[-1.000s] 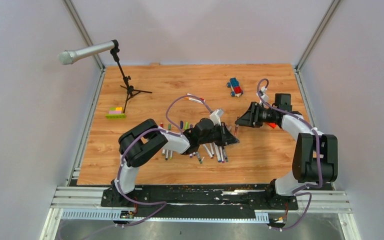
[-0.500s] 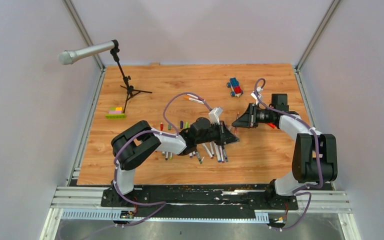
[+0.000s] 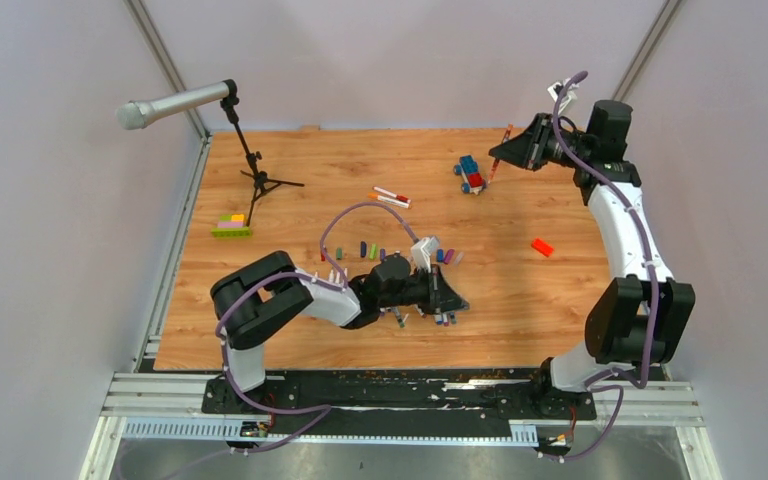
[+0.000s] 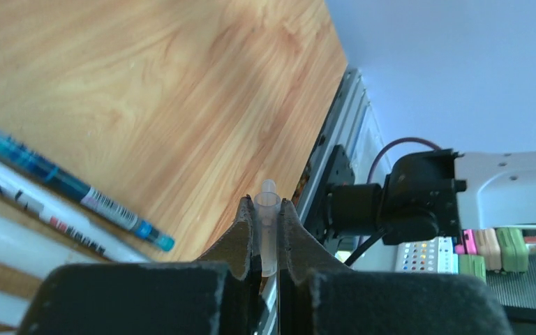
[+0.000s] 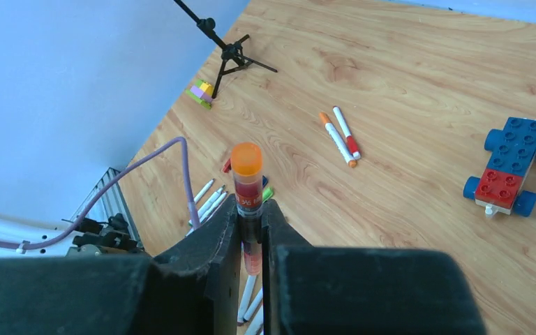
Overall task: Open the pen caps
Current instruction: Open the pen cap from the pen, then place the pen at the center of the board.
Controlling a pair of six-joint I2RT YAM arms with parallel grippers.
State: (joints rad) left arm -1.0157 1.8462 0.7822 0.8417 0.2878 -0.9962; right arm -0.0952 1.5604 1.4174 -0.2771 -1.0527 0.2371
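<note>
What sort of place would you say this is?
Probably a robotics lab test cell: white panels wall in a wooden table, the left arm and right arm are bolted to a base rail, with a microphone on a stand.

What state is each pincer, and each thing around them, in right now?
Left pincer: shut on a pale cap.
Right pincer: shut on an orange-ended pen, held high; whether the pen is capped cannot be told.
Two pens: lying flat, side by side, nothing touching them.
Loose caps: off their pens, lying in a rough row.
Toy car: standing on its wheels.
</note>
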